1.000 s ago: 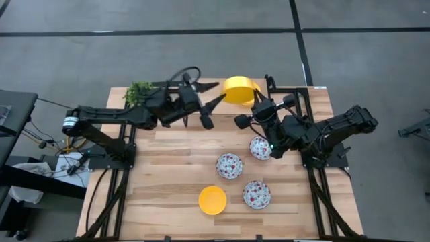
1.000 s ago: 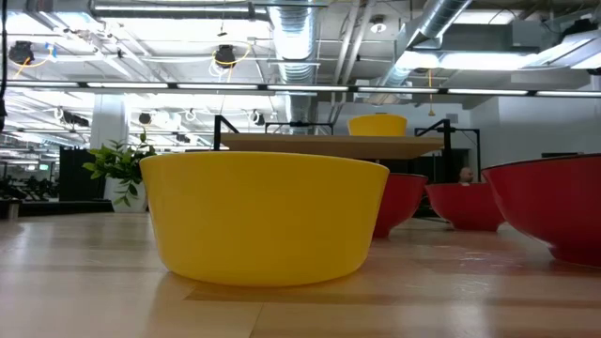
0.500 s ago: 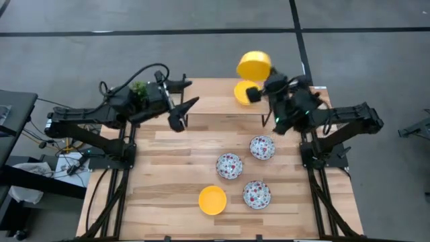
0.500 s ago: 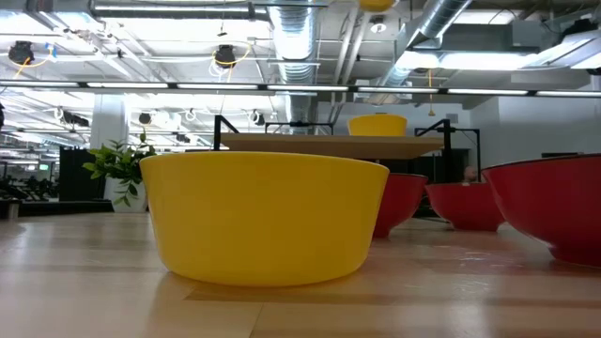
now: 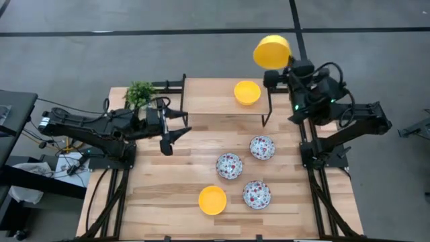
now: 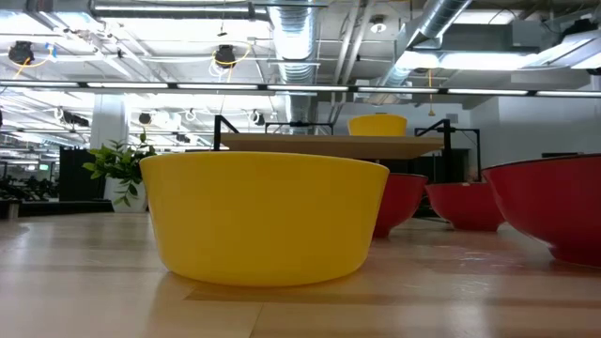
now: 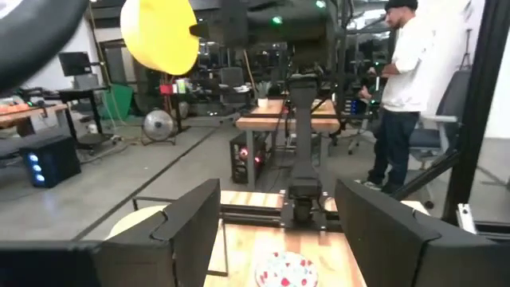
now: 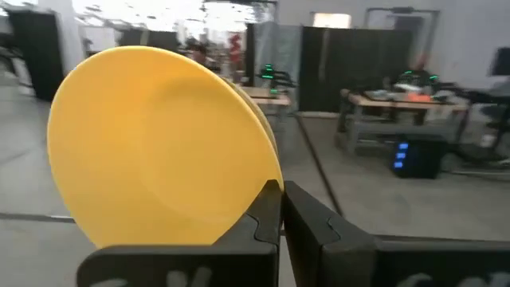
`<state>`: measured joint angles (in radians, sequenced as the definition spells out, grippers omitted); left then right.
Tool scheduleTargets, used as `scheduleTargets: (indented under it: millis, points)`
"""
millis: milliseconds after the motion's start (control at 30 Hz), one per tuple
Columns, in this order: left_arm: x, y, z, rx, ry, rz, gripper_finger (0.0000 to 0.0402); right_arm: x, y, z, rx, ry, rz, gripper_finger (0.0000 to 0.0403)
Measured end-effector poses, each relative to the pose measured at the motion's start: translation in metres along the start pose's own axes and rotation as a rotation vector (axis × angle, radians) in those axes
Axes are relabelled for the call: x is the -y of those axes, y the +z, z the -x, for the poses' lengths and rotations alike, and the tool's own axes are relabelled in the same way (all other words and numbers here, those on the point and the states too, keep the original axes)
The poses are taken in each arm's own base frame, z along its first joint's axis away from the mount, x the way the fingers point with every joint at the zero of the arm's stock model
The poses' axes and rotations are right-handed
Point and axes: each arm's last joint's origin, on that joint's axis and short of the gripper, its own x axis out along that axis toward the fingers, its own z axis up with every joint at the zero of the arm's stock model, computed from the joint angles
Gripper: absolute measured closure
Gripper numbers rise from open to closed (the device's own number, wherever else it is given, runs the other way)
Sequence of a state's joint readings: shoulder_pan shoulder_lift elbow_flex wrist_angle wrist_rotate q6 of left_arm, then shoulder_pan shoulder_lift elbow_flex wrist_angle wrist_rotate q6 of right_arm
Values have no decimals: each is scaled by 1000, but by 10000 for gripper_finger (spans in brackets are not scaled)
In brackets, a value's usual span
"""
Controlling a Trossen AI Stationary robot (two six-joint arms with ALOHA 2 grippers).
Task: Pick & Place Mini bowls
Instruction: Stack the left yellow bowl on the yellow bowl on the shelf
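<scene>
1. A yellow bowl (image 5: 271, 52) is clamped by its rim in the right hand (image 5: 282, 59), fingers closed on it, and is held high, past the desk's (image 5: 168, 202) far edge.
2. A second yellow bowl (image 5: 247, 92) is seen on the raised shelf (image 5: 208, 97) at the far side.
3. A third yellow bowl (image 5: 212, 200) is set near the front edge.
4. Three speckled bowls (image 5: 229, 165) are grouped on the desk just right of the middle.
5. The left hand (image 5: 173, 132) is held open and empty over the desk's left part, beside the plant (image 5: 140, 93).
6. A person (image 7: 402, 88) is seen standing in the room behind.
</scene>
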<state>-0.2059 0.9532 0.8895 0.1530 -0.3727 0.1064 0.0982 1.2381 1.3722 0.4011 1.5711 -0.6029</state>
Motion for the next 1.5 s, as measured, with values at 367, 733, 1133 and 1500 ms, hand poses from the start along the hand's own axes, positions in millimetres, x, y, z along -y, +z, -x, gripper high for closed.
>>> scheduleTargets:
  millis: [367,733,1133,1500]
  points:
    - [0,0,6,14,-9,15,156,-48,-34,54,5,197,-86,403]
    - [-2,4,11,36,-7,22,156,14,22,61,-31,281,-352,403]
    - [-14,7,12,59,47,27,156,82,82,38,-26,253,-336,403]
    - [-20,7,11,62,81,25,156,54,53,54,-27,304,-310,403]
